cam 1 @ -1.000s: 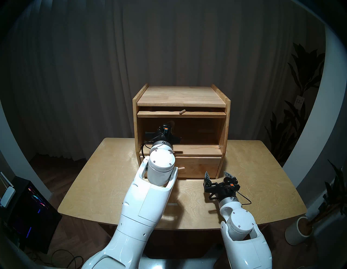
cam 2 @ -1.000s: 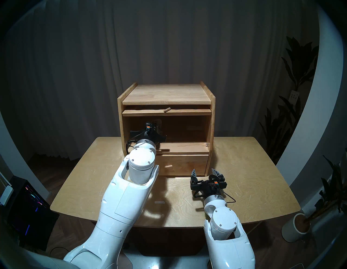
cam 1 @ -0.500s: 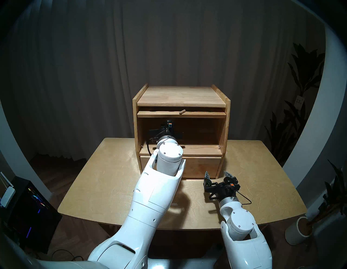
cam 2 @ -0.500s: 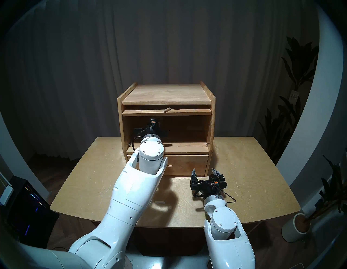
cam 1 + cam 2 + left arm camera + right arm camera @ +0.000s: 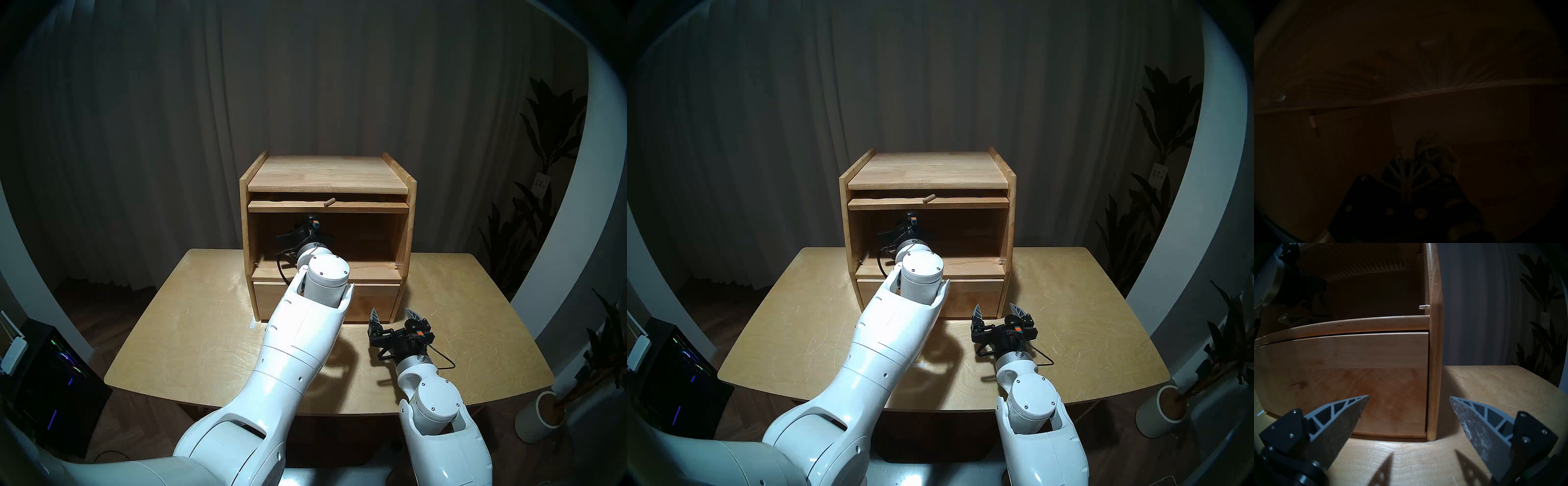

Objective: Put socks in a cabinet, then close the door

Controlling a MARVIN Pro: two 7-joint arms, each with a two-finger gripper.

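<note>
The light-wood cabinet [image 5: 327,173] stands at the back of the table [image 5: 190,325]. Its door [image 5: 366,206] is raised flat under the top, with its peg knob [image 5: 329,202] pointing out. My left wrist [image 5: 314,249] reaches into the upper compartment, left of centre. In the dark left wrist view my left gripper [image 5: 1407,162] is shut on the pale bunched socks [image 5: 1439,154], close to the back wall. The head views hide the socks. My right gripper [image 5: 393,314] is open and empty above the table at the cabinet's front right corner [image 5: 1432,395].
The lower drawer [image 5: 373,298] is shut, and its knob is hidden behind my left arm. A metal pin [image 5: 1423,306] sticks out of the right inner wall. A white pot [image 5: 543,417] with plants stands on the right, and a computer [image 5: 51,383] on the left.
My left arm has swung to the right and pushed deeper into the upper compartment, still shut on the socks. My right arm has not moved.
</note>
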